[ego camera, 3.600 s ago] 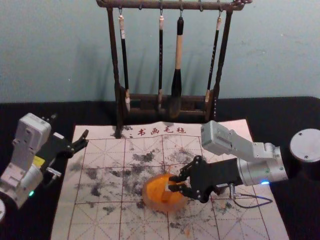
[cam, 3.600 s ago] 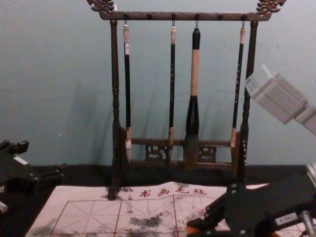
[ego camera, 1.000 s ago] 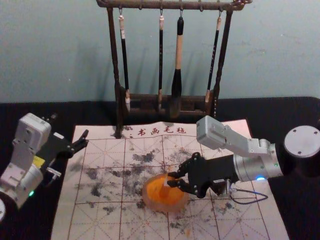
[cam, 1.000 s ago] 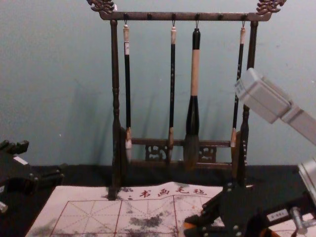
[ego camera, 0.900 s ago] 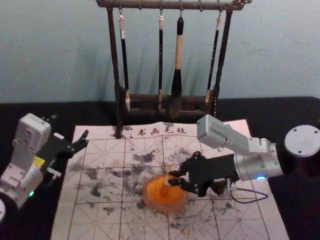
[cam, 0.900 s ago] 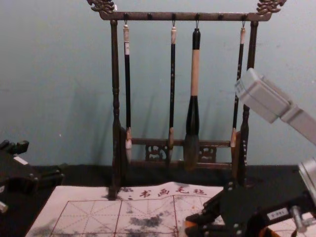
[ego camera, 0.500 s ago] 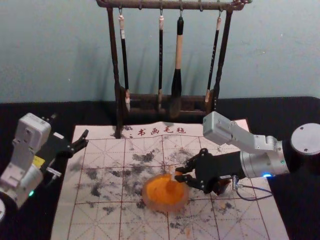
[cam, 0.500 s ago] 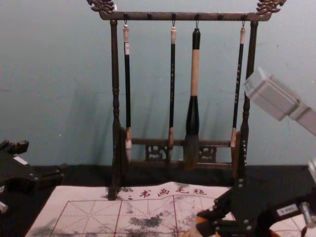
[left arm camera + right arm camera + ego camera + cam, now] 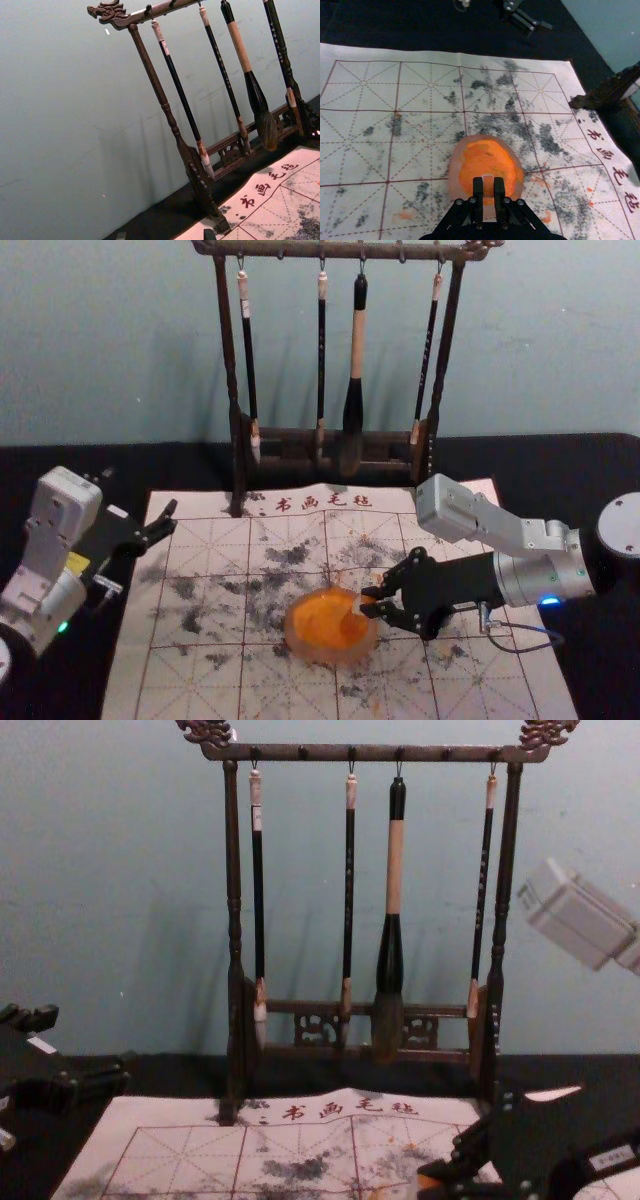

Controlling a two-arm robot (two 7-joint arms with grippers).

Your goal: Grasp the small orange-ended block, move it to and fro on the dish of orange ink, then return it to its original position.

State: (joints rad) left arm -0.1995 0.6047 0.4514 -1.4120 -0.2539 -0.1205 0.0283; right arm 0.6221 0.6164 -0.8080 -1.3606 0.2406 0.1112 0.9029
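My right gripper [image 9: 371, 601], shut on the small block [image 9: 359, 606], holds it over the right-hand edge of the round dish [image 9: 297, 642] of orange ink. In the right wrist view the block [image 9: 488, 186] sits between the fingertips of the right gripper [image 9: 488, 189], against the orange of the dish [image 9: 456, 176]. Whether its lower end touches the ink I cannot tell. The chest view has the block's orange part [image 9: 428, 1182] at the fingertips. My left gripper [image 9: 140, 494] is parked open off the mat's left side; its own wrist view has the left gripper [image 9: 165, 235] with fingertips apart.
A dark wooden rack [image 9: 237, 445] with several hanging brushes stands behind the dish, at the mat's far edge. The ink-stained gridded mat [image 9: 190, 680] lies under the dish on a black-covered table [image 9: 590, 465]. A pale wall [image 9: 560, 340] rises behind.
My right gripper has carried the block from over the dish's ink toward the right, to the dish's right edge. The left arm and the dish have stayed where they were.
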